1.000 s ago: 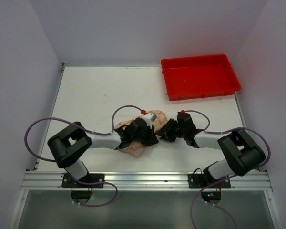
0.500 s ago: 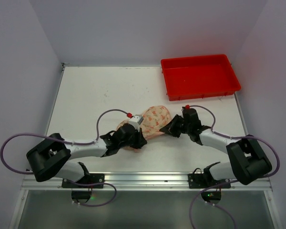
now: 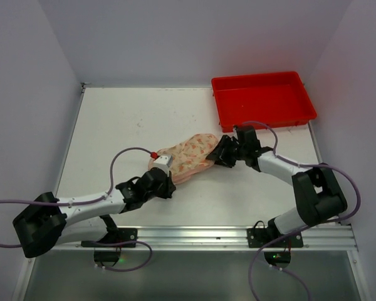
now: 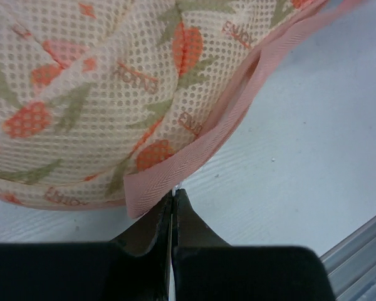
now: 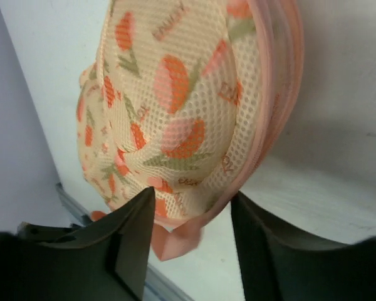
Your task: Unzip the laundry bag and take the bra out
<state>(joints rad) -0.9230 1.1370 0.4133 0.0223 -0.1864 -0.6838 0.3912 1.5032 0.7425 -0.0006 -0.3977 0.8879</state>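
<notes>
The laundry bag (image 3: 189, 155) lies mid-table, cream mesh with an orange floral print and pink zip edging (image 4: 194, 153). At its near-left end, my left gripper (image 3: 168, 183) is shut, its tips (image 4: 173, 193) pinching the pink edging. My right gripper (image 3: 218, 153) is at the bag's far-right end. Its jaws stand apart (image 5: 192, 194), one on each side of the bag's rounded end (image 5: 175, 106). A pink tab (image 5: 175, 241) hangs between them. The bra is hidden.
A red plastic tray (image 3: 261, 77) sits at the back right, just beyond the right arm. The metal rail at the table's near edge (image 3: 194, 235) runs behind both arm bases. White walls close in the left, back and right sides.
My left arm has drawn back toward the lower left, still shut. The right gripper moved up and right to the bag's far end, and its jaws have parted. The bag now lies stretched out.
</notes>
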